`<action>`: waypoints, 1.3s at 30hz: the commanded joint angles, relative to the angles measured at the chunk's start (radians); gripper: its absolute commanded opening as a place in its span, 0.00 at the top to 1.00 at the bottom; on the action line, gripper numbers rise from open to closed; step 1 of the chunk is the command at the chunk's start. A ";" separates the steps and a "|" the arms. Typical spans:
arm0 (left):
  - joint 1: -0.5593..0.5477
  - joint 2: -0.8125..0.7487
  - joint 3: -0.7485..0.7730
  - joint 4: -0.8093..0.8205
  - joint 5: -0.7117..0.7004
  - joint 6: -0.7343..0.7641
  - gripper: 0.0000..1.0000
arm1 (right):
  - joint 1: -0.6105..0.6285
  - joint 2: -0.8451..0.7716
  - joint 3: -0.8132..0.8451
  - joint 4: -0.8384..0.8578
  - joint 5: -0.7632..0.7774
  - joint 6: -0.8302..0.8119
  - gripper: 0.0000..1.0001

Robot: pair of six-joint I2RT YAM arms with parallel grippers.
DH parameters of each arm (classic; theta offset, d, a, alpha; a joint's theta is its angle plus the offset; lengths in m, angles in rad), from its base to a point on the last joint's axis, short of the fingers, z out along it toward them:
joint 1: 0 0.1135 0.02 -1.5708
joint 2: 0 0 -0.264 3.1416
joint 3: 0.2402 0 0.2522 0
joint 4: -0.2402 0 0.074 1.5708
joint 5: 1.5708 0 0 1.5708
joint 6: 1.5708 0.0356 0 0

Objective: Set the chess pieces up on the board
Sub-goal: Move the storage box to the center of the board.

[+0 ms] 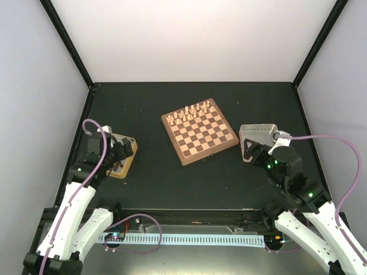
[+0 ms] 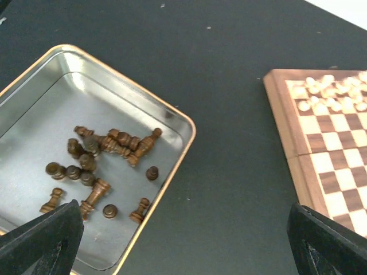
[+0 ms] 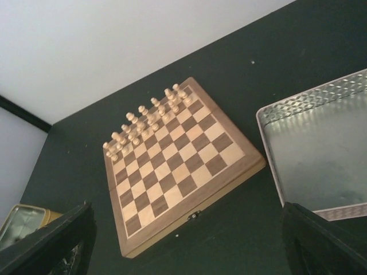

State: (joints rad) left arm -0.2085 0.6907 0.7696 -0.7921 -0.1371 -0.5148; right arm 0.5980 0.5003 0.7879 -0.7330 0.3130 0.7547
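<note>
The chess pieces (image 2: pixel 97 166), several small dark-brown chessmen, lie toppled in a heap inside a gold-rimmed tin (image 2: pixel 46 114). My left gripper (image 2: pixel 183 240) hovers open above the tin's right edge, holding nothing, its black fingertips (image 2: pixel 51 232) at the bottom corners of the left wrist view. The board (image 1: pixel 199 130) sits mid-table, turned at an angle, with cream chessmen (image 1: pixel 192 112) on its two far rows. The board (image 3: pixel 178 166) also fills the right wrist view, and the near rows stand bare. My right gripper (image 3: pixel 186 240) is open and empty, raised beside the board's right corner.
A silver tin (image 1: pixel 258 134) lies right of the board, under my right gripper (image 1: pixel 251 150); its floor (image 3: pixel 327 154) shows bare metal. The gold-rimmed tin (image 1: pixel 127 162) sits at the left under my left gripper (image 1: pixel 119 154). Black posts and pale walls enclose the dark table.
</note>
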 commanded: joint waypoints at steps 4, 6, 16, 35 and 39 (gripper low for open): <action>0.121 0.053 -0.073 -0.007 0.106 -0.056 0.01 | -0.003 0.074 -0.037 0.107 -0.106 -0.027 0.12; 0.142 0.076 -0.113 0.014 0.139 -0.069 0.01 | -0.003 0.101 -0.062 0.150 -0.137 -0.008 0.12; 0.159 0.247 -0.151 0.067 0.303 -0.079 0.01 | -0.003 0.201 -0.140 0.263 -0.240 0.063 0.13; 0.136 0.520 -0.127 0.433 0.737 -0.006 0.30 | -0.002 0.309 -0.150 0.321 -0.194 0.032 0.13; 0.121 0.612 -0.115 0.528 0.896 -0.029 0.30 | -0.003 0.342 -0.142 0.333 -0.196 0.029 0.13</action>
State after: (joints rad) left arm -0.0689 1.2324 0.6189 -0.4076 0.5182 -0.5270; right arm 0.5980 0.8223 0.6415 -0.4385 0.0982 0.7944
